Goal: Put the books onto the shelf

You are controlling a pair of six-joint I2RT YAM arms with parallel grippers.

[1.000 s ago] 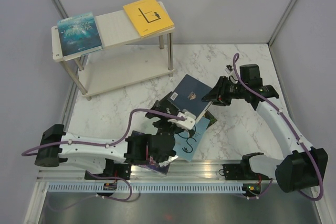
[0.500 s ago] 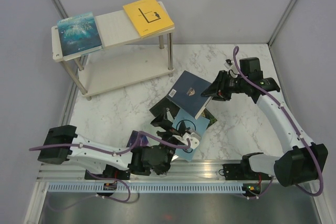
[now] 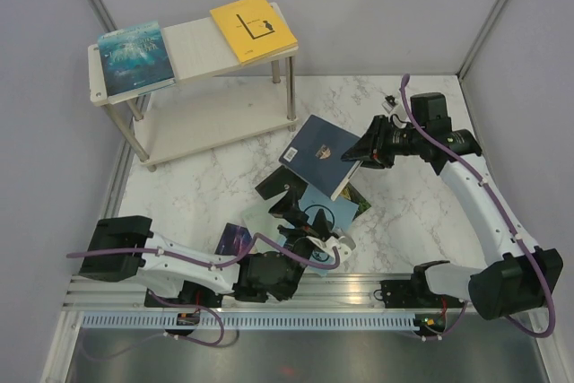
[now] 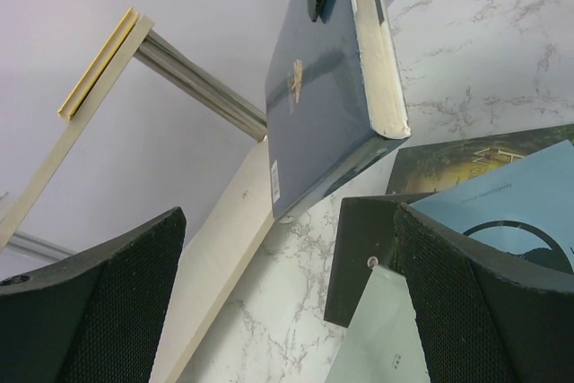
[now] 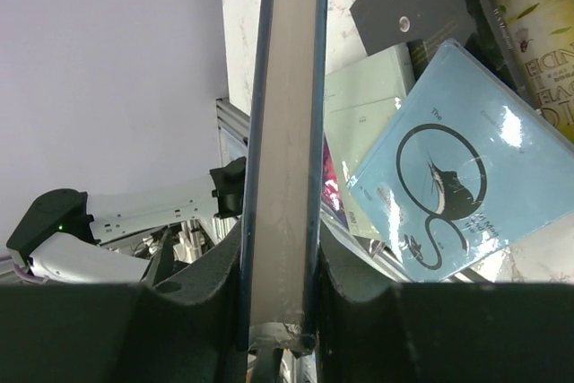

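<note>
So, we count two of the books done: the teal book (image 3: pixel 134 58) lies flat on the left end of the shelf (image 3: pixel 193 47) top board & the yellow book (image 3: pixel 253 28) on its far right end, w/ bare board between. A third is in transit: the right gripper (image 3: pixel 357 155) pinches the navy book (image 3: pixel 323 154) by its edge, lifted off the marble table (image 3: pixel 206 186), tilted, right of the shelf & not yet over it. The left gripper (image 3: pixel 298 210) hangs well above the pile, fingers spread wide, holding nothing. Left to do, as we judge it: shelve the navy one, then the light blue book (image 3: pixel 327 214), black book (image 3: pixel 272 184), green-gold book (image 3: pixel 360 203) & purple book (image 3: pixel 235 241), all lying on the near part of the table, i.e. less than half done
</note>
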